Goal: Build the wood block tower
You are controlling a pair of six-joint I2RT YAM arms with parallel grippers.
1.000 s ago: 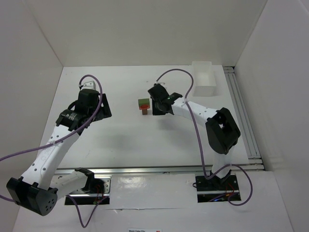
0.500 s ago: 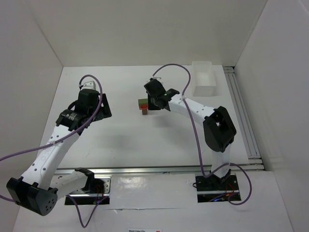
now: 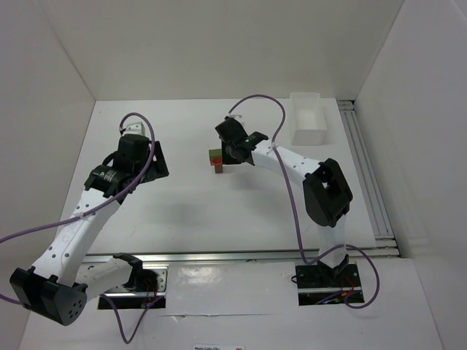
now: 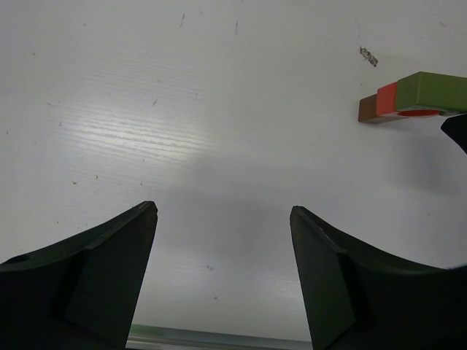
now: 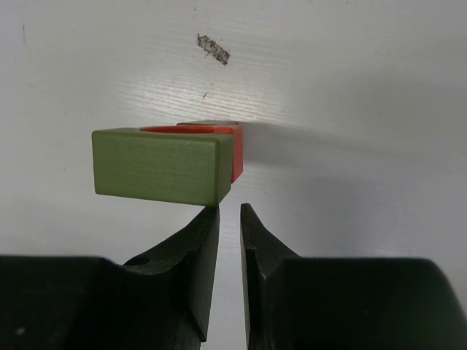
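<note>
On the left, the left gripper (image 4: 222, 211) is being held over the bare table (image 4: 219, 87), well apart from the stack. Its fingers (image 4: 109, 270) are being spread wide with nothing between them, probably so that the work is not being disturbed.

Near the middle, the tower (image 3: 217, 160) is standing with 3 levels. A brown block (image 4: 368, 110) is lying at the base, a red block (image 4: 387, 97) on it, and a green block (image 5: 157, 166) on top. In the right wrist view the green one is overhanging to 1 side. No blue block is being seen.

Just beside the tower, the right gripper (image 5: 230, 219) is being held with its tips at the lower corner of the green block; contact cannot be told. Its fingers are almost pressed together, with only a thin gap, and are pinching nothing. This is being judged a posture for nudging the green block into line, not for gripping.

Further right, the white bin (image 3: 309, 136) is standing.
</note>
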